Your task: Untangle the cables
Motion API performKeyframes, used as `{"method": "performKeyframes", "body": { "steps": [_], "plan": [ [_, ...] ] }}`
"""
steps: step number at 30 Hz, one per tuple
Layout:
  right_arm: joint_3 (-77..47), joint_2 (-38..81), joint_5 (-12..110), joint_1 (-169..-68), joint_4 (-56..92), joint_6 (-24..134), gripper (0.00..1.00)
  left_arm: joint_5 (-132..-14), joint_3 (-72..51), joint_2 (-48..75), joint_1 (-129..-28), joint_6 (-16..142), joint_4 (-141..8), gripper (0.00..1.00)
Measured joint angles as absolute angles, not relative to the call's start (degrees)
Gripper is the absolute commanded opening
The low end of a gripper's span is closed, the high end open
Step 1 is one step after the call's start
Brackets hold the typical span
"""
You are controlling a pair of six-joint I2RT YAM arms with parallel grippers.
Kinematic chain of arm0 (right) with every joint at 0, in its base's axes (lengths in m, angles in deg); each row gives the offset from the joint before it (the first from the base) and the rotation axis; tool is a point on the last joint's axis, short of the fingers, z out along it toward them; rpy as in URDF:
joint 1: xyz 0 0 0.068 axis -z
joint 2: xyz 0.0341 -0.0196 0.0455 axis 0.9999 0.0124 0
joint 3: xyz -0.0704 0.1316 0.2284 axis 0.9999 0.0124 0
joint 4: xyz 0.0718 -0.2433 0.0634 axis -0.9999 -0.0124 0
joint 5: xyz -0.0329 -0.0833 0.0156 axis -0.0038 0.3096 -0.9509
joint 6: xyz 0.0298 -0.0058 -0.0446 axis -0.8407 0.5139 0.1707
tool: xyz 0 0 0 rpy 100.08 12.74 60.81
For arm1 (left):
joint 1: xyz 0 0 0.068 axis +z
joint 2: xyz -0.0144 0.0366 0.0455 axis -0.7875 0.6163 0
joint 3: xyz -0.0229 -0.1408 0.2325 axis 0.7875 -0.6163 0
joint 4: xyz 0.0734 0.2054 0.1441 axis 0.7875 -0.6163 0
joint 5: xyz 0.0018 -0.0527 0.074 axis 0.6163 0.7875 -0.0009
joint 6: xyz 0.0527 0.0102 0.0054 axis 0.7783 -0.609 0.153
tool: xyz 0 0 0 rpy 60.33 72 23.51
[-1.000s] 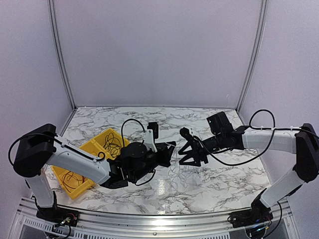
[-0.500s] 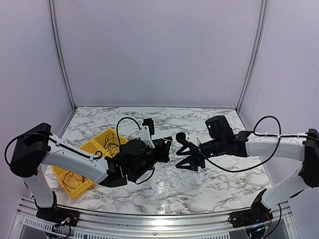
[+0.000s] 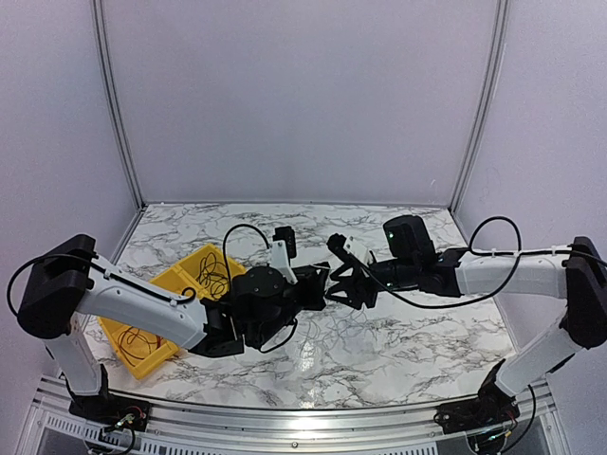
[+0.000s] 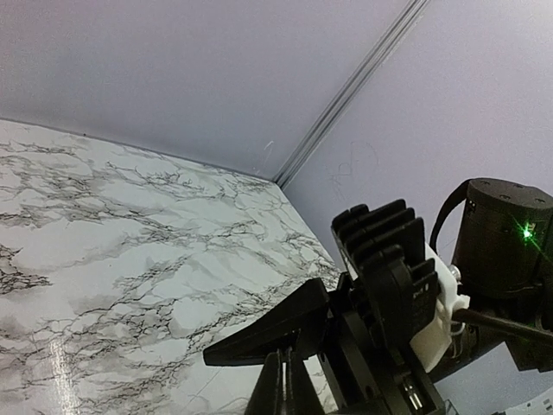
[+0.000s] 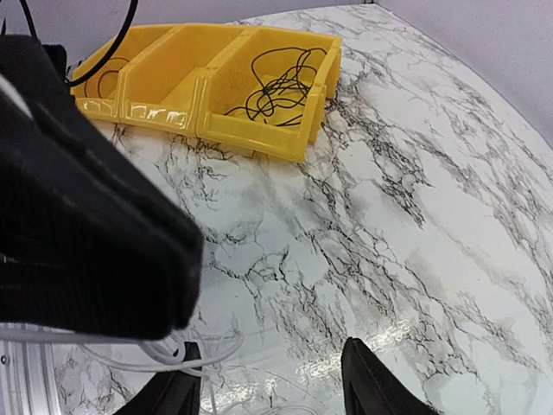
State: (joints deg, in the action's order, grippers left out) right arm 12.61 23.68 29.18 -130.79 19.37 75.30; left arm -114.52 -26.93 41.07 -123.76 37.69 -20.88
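Black left gripper [image 3: 321, 283] opposite right gripper [image 3: 337, 288]

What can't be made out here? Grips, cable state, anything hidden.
Top view: any cable between left gripper and right gripper, too thin against the marble table.
Left wrist: left fingers look shut, bases cut by the bottom edge; pinched cable unconfirmed.
Right wrist: pale cables run under the left gripper's body, ends hidden.
Black cables in the yellow bin: too small to say if knotted.

Right hand [image 5: 268, 389] cropped below (wrist view); ends of pale cables [image 5: 173, 353] hidden.
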Motion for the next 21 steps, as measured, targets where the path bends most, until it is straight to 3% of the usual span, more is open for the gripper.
{"method": "performKeyframes", "body": {
  "steps": [10,21],
  "plan": [
    [12.61,25.91,35.59,-129.82,22.93,69.91,0.54,-116.05,-23.78,40.48,-125.18,36.84,-24.61,0.00],
    [16.61,25.89,38.28,-120.21,31.10,65.38,0.47,-116.07,-20.70,33.00,-127.87,37.83,-30.69,0.00]
  ]
}}
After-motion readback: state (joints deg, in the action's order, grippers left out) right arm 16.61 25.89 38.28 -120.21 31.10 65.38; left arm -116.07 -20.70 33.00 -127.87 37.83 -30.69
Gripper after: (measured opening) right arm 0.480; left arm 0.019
